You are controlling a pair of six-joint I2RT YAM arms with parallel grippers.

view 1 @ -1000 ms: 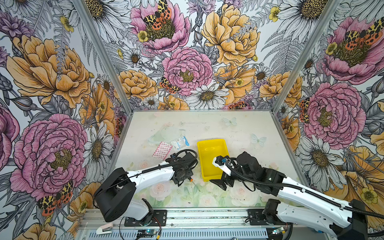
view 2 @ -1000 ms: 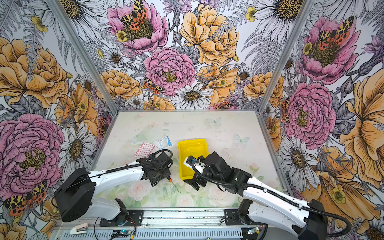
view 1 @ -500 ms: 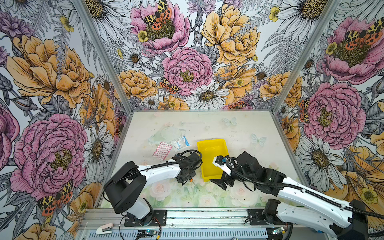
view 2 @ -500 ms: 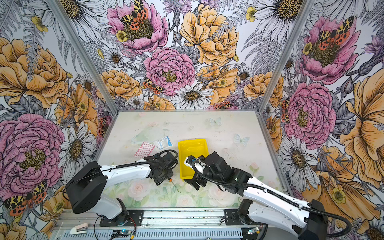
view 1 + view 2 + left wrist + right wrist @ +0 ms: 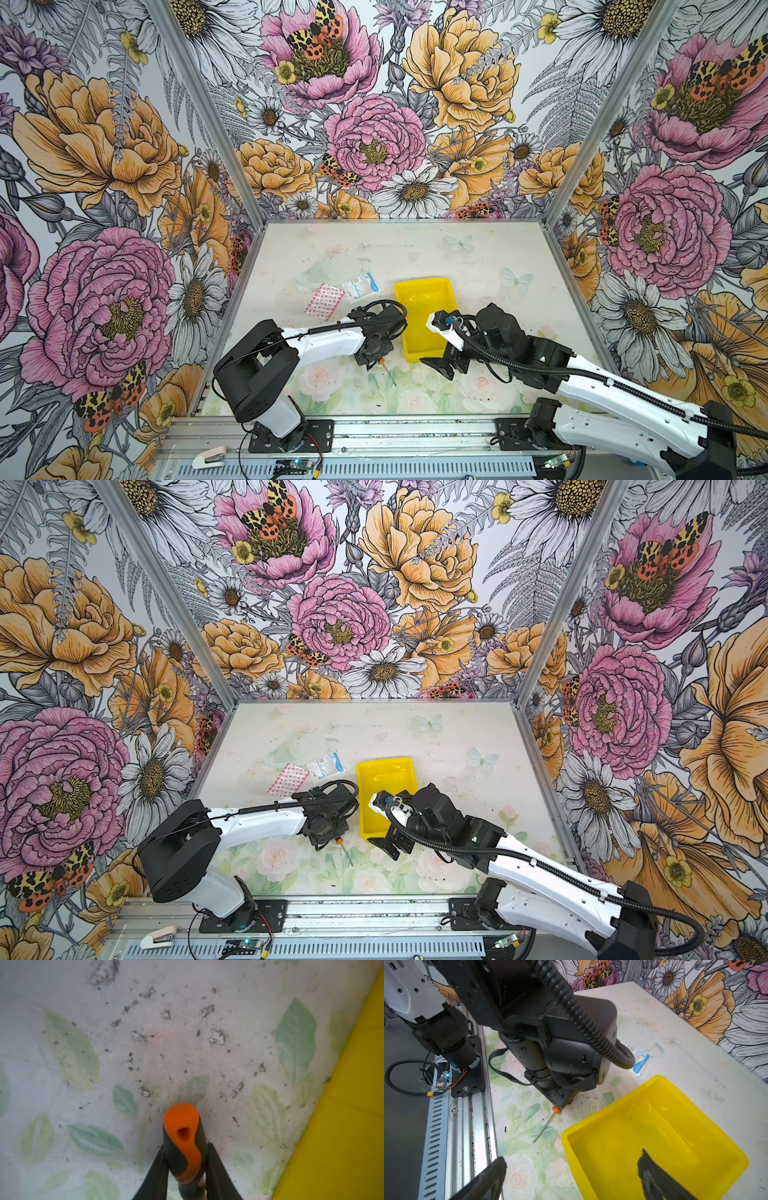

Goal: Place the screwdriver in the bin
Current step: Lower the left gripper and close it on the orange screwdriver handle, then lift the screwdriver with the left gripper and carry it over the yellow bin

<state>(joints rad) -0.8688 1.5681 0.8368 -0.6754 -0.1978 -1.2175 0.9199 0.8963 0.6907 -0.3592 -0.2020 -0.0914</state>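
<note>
STEP: grasp | left tool [image 5: 185,1157] gripped the handle of the screwdriver [image 5: 545,1126], which lay on the worktop [image 5: 457,257] at 7 o'clock of the yellow bin [image 5: 419,303] in both top views | right tool [image 5: 571,1176] gaped empty (idle) | NEXT: lift, carry toward 1 o'clock, release.

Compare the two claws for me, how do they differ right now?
The left claw is shut on the screwdriver handle; the right claw is open and empty. The left claw is down at the table beside the bin; the right claw hangs with one finger over the bin's corner. Both have black fingers and sit near the bin's near end.
</note>
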